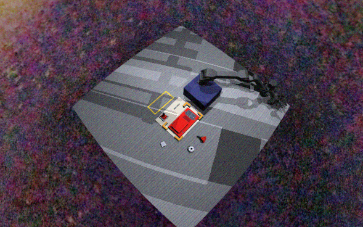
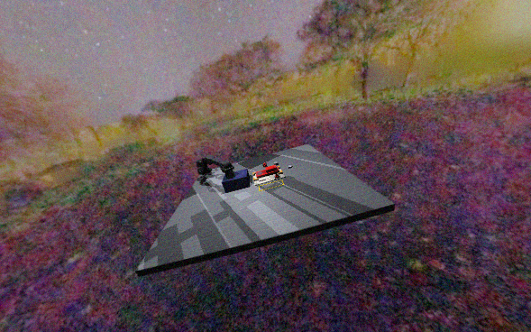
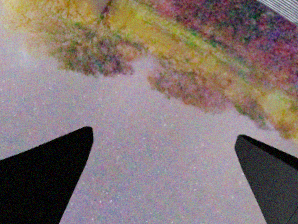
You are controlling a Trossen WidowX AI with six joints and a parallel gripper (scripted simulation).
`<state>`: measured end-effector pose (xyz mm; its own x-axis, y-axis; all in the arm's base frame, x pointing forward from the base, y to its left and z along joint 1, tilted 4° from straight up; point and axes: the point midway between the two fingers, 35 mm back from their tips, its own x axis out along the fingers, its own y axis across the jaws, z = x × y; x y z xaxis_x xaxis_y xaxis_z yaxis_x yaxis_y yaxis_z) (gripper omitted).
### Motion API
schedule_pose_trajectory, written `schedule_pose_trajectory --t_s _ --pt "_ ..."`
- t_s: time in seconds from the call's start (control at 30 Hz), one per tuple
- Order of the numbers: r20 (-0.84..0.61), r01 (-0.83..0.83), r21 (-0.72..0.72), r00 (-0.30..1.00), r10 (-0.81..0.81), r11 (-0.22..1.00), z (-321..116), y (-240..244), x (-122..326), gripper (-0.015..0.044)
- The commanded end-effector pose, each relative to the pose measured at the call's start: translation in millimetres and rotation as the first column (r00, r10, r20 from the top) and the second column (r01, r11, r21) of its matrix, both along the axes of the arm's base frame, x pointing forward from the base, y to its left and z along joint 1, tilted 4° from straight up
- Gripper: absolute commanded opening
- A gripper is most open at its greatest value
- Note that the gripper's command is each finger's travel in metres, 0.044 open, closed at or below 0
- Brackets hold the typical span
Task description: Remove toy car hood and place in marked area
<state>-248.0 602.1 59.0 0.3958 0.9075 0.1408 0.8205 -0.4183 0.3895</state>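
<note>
Black claw (image 3: pixel 164 135) held wide open, nothing gripped, nothing touched; the red toy car (image 1: pixel 185 122) (image 2: pixel 268 171) left well apart!

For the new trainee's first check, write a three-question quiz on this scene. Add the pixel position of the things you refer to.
1. True or false: the red toy car (image 1: pixel 183 122) (image 2: pixel 266 171) stands inside the yellow outline (image 1: pixel 156 99) (image 2: pixel 271 188).
2. Is the pincer (image 3: pixel 164 137) A) open or B) shut on the hood?
3. Fill in: the arm's base stands on a ____ block (image 1: pixel 202 92) (image 2: pixel 236 181).

Key: 1. false; 2. A; 3. blue
</note>
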Motion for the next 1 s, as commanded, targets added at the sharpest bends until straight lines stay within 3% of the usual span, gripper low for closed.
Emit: schedule_pose_trajectory --t_s 0.0,0.53,0.97 --pt "0.005 0.002 -0.003 1.0 -0.002 1.0 0 1 2 0.044" --pt "0.413 0.222 -0.302 0.907 -0.083 0.927 13 58 160 0.044" --pt "0.609 0.397 -0.499 0.793 -0.015 0.77 12 56 292 0.044"
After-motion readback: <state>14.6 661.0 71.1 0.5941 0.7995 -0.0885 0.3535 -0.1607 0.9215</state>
